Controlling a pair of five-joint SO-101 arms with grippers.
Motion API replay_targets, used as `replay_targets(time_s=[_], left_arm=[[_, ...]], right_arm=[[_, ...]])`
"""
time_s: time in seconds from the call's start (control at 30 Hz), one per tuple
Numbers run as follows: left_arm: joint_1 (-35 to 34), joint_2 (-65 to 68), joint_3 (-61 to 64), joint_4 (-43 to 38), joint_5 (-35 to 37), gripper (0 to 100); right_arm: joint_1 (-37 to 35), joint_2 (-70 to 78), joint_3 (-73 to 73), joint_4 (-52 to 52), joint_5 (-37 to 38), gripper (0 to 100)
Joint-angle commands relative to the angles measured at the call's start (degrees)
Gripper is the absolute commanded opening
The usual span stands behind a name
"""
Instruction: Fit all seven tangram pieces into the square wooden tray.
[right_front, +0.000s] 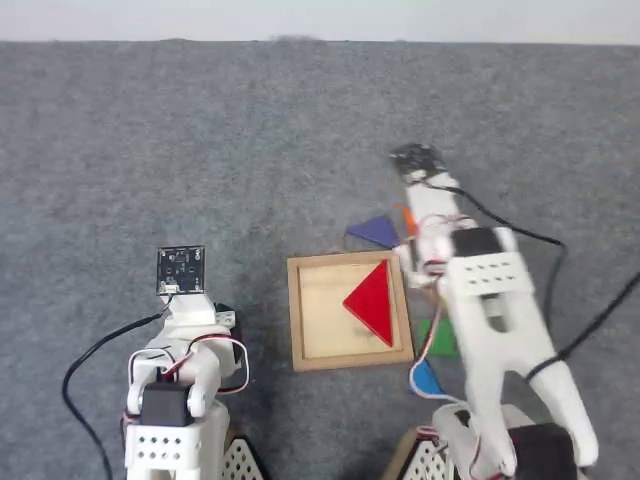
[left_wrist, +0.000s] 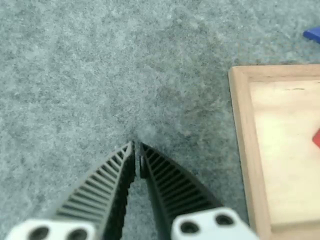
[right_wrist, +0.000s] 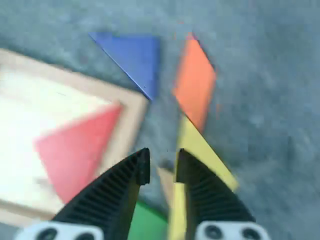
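Just off the tray (right_wrist: 131, 116), right gripper (right_wrist: 162, 159) narrowly apart over the yellow piece (right_wrist: 202, 148), left gripper (left_wrist: 136, 148) together over carpet (left_wrist: 100, 75)

Red triangle (right_front: 372, 300) flat in wooden tray (right_front: 320, 322) — blue triangle (right_front: 376, 231) just outside

Robotics lab bench: a white plastic left arm (right_front: 178, 400) and right arm (right_front: 495, 320), black cables (right_front: 85, 365) exposed, stand at 6 o'clock on a grey felt-covered desk (right_front: 200, 120); a plain pale wall (right_front: 300, 18) lies at 12 o'clock.
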Motion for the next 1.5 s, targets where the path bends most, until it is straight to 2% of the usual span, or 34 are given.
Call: replay_targets(time_s=[0.0,0.1,0.4,0.67,0.73,0.87,1.0,1.17,1.47], left_arm=[[-0.35,-1.14,-0.66,0.09,-0.53,1],[-0.35,-1.14,-0.66,0.09,-0.53,1],[-0.35,-1.14,-0.66,0.09,-0.53,1],[-0.35,-1.14,-0.66,0.09,-0.53,1],[-0.35,-1.14,-0.66,0.09,-0.53,1],[-0.35,-1.14,-0.66,0.09,-0.53,1],[-0.35,-1.14,-0.66,0.09,-0.53,1],[-0.35,-1.14,-0.66,0.09,-0.53,1],[-0.35,-1.14,-0.66,0.09,-0.53,1]], right_arm=[[4.97,0.04,-2.11,4.79,12.75,27.4],[5.14,4.62,-2.11,6.99,18.20,30.3],[5.49,17.45,-2.02,-0.13,18.73,26.7],[6.99,19.82,-2.11,-1.01,18.73,26.1],[7.25,19.82,-2.29,-1.01,18.73,22.3],[7.69,19.82,-2.37,-2.95,18.55,8.4],[7.69,19.65,-2.64,-3.47,18.37,6.3],[7.78,19.65,-7.38,-1.80,15.82,5.8],[6.73,19.56,-23.56,11.65,14.07,2.1]])
